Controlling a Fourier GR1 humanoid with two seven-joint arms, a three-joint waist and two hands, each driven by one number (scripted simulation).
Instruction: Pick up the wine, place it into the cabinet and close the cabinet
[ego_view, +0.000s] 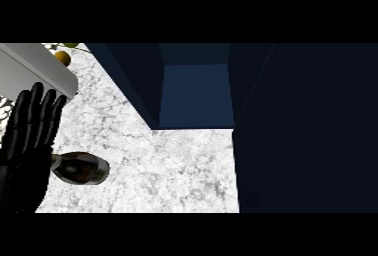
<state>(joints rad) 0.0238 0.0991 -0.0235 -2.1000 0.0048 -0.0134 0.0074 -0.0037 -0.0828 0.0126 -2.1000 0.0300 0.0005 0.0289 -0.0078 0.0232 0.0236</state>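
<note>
Dark navy fills most of the head view: the cabinet (196, 85) stands at the back of the counter with its interior showing as a lighter blue recess between two darker side walls, and a broad navy panel (310, 125), apparently its open door, covers the whole right side of the picture from top to bottom. Whether that panel is the door or another cabinet face cannot be told for certain.

The white marble counter (162, 165), veined in grey, spreads from the upper left down to the lower middle and runs right up to the foot of the cabinet opening.

The left hand (29, 135) rises at the left edge, black, palm flat and fingers straight and pointing upward, released and grasping nothing. Its lower part overlaps the left side of the bottle.

A pale grey slab (33, 70), perhaps an appliance or box, lies slanted in the upper left corner, just behind the fingertips.

The wine bottle (81, 168) stands on the counter at the lower left, seen from above as a dark round shape with a lighter rim, just beside the left hand and well apart from the cabinet opening.

A small yellow fruit (63, 58) sits at the slab's far end, with a green leaf (71, 45) above it
</note>
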